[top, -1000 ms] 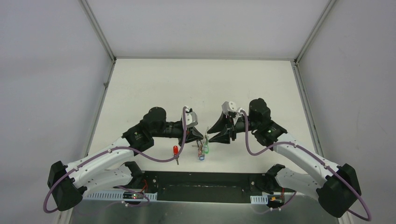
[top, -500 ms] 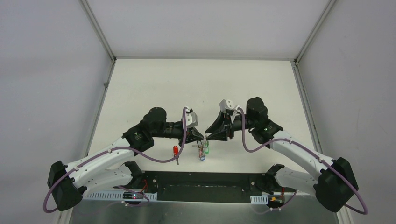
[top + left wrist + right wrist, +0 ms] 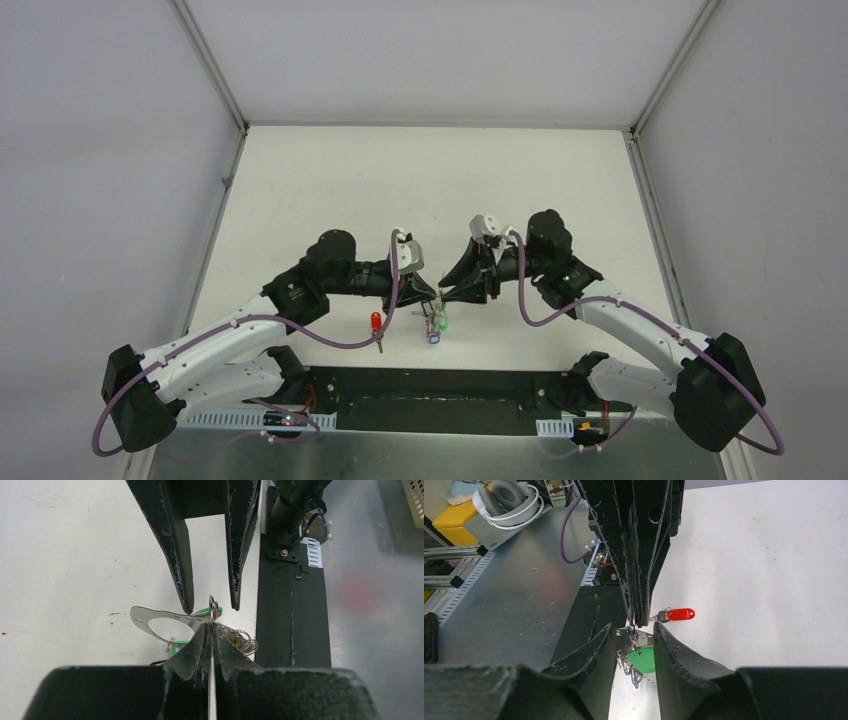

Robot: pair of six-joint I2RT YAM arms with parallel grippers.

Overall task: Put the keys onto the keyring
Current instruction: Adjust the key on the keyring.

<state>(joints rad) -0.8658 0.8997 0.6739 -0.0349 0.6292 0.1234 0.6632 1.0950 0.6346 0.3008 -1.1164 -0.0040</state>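
On the white table (image 3: pixel 430 180) the two arms meet tip to tip near the middle. The left gripper (image 3: pixel 430 295) is clamped tight on the keyring (image 3: pixel 160 614), while the right gripper (image 3: pixel 449 293) has its jaws parted, one on either side of the ring without pinching it. A green key (image 3: pixel 443 320) sits just at 6 o'clock of the fingertips, and a red key (image 3: pixel 377 322) lies at 8 o'clock, apart.

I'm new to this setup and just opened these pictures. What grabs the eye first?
The two grippers sit nose to nose at the centre: the left gripper pinched shut on the keyring, the right gripper open around the same ring. A red key lies apart, on the left arm's side.
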